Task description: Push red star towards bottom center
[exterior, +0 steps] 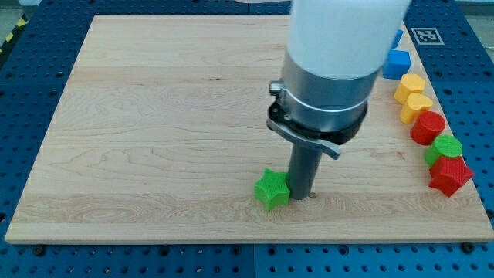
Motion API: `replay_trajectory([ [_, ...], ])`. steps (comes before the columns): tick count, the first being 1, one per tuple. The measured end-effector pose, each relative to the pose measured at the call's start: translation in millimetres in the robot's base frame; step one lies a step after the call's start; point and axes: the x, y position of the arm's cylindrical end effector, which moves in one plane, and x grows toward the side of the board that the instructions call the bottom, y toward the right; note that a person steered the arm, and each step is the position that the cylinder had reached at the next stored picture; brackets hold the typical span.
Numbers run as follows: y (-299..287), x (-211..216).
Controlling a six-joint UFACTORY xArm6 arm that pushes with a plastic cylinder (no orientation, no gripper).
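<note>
Down near the bottom centre of the wooden board (pixel 154 116), my tip (pixel 301 194) rests on the surface, touching the right side of a green star (pixel 272 188). I carry no jaws at all, only a straight dark rod (pixel 304 170) under a grey collar and a white arm body (pixel 340 38) that fills the view's top middle, so nothing is being gripped.

The red star (pixel 450 175) sits well apart from my tip, at the board's right edge near the bottom right corner (it is the lowest piece in a column of blocks running up that edge). Just above it, touching or nearly so, is a round green block (pixel 444 148). Above that is a red cylinder-like block (pixel 428 127), then two yellow blocks, one (pixel 417 106) just below the other (pixel 410 86); the upper one is a hexagon, the lower one heart-shaped. A blue cube (pixel 397 63) comes next, and another blue block (pixel 397 38) peeks out beside the arm body, mostly hidden, so I cannot tell its shape.

Around the board lies a blue perforated table (pixel 23 93), with a black-and-white marker tag (pixel 426 35) at the view's upper right
</note>
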Motion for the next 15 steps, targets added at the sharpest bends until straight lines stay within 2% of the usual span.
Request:
replay_trajectory([
  [3, 22, 12],
  [6, 94, 47],
  [8, 96, 47],
  [10, 131, 52],
  [12, 214, 51],
  [15, 244, 51],
])
